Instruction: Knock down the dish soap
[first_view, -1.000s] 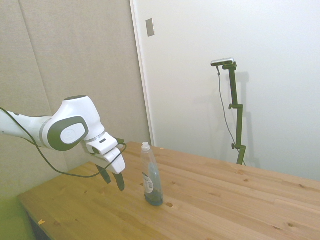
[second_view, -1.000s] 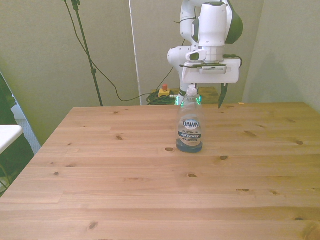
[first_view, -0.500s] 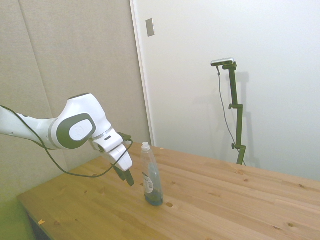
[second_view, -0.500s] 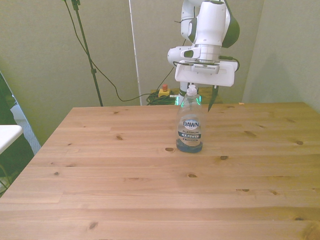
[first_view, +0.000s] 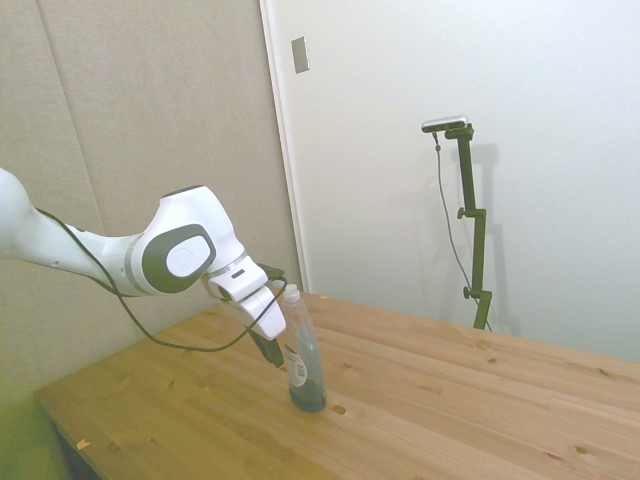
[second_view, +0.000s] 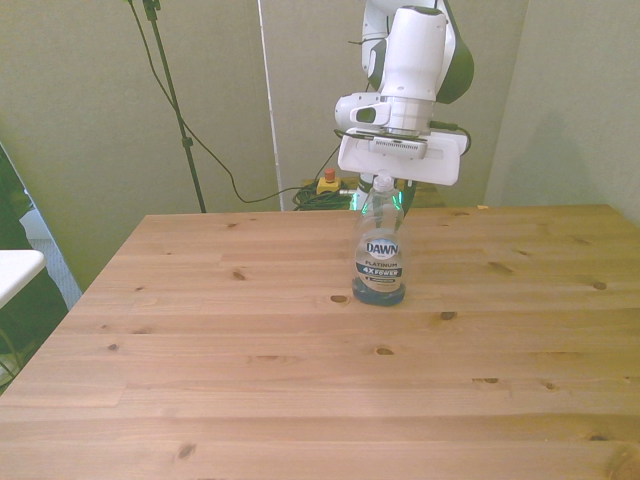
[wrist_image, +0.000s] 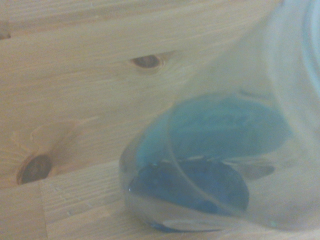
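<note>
Soap bottle (second_view: 380, 262) upright on table (second_view: 300, 380) | tool (first_view: 272, 350) just behind it, finger spacing unclear | nothing between

We see the dish soap (second_view: 380, 250) standing upright on the bench (second_view: 300, 380), a tall, slim clear plastic bottle with a white cap at the top. Blue liquid fills only its lower part, and a small white label with dark print faces the front camera. From the side (first_view: 303, 355) it tapers toward the cap. Close up (wrist_image: 210, 165), its clear base with the blue liquid rests on the wood beside a dark knot.
</note>
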